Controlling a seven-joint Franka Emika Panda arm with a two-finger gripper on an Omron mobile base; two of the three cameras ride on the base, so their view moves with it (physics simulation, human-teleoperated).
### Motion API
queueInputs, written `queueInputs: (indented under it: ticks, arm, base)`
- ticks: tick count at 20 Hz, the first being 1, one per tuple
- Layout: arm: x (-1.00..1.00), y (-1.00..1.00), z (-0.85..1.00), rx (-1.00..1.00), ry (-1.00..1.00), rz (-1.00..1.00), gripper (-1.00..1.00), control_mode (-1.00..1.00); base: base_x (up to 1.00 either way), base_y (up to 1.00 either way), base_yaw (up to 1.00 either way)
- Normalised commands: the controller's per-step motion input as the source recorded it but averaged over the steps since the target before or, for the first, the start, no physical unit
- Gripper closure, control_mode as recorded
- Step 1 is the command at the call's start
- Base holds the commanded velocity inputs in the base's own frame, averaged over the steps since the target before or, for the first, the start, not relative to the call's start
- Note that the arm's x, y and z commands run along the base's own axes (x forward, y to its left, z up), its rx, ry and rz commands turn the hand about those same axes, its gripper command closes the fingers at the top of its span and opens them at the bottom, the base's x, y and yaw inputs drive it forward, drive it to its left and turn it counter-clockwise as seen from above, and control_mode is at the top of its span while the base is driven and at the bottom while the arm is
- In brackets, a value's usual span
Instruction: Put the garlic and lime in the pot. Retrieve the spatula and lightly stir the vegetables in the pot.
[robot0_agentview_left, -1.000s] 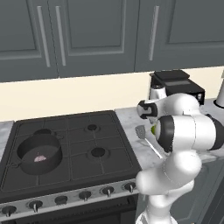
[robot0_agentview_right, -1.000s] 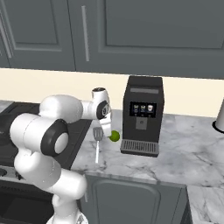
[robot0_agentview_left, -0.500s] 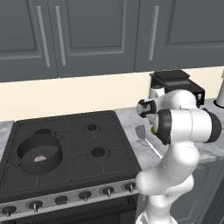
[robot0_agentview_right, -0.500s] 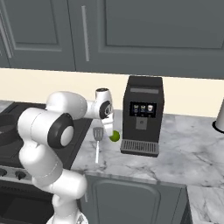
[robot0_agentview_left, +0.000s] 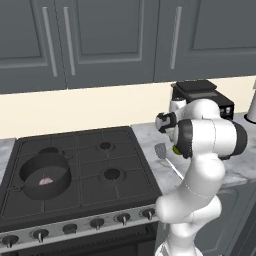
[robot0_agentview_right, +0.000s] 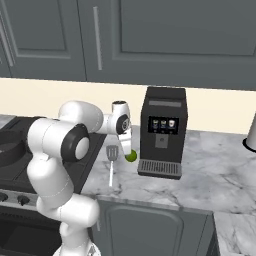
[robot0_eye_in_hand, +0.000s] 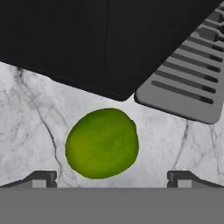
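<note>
Lime (robot0_eye_in_hand: 102, 143) sits on the marble counter (robot0_agentview_right: 200, 170) just beside the front corner of the black coffee machine (robot0_agentview_right: 161, 131), with the gripper (robot0_eye_in_hand: 111, 178) poised over it, fingers spread wide and nothing held; the ball lies between the two fingertips (robot0_eye_in_hand: 40, 178) but looks a little off toward one of them. Risk one: a round fruit on a smooth top, so a finger that lands on it off-centre could nudge it away, toward the machine's drip grille (robot0_eye_in_hand: 183, 94) or out from between the jaws. Risk two: the machine's body is close enough that the hand could knock it on the way down. Spatula (robot0_agentview_right: 111, 161) lies flat just beside the lime, and a sideways push could send the fruit into it. Garlic (robot0_agentview_left: 45, 181) already rests in the pot (robot0_agentview_left: 44, 175) on the stove (robot0_agentview_left: 75, 175), well apart from here, so a loose grip could drop the lime along that carry.
</note>
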Motion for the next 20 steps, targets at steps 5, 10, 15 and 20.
queueInputs:
  ticks: [5, 10, 15, 20]
  arm:
    - [-0.01, -0.08, 0.00, 0.00, -0.01, 0.00, -1.00, -1.00]
    - [0.00, -0.22, -0.13, 0.00, 0.00, 0.00, -1.00, -1.00]
    - [0.00, -0.01, -0.22, 0.00, 0.00, 0.00, -1.00, -1.00]
    - [0.00, 0.00, -0.28, 0.00, 0.00, 0.00, -1.00, -1.00]
  base:
    - [0.00, 0.00, 0.00]
    - [0.00, 0.00, 0.00]
    - [0.00, 0.00, 0.00]
    - [0.00, 0.00, 0.00]
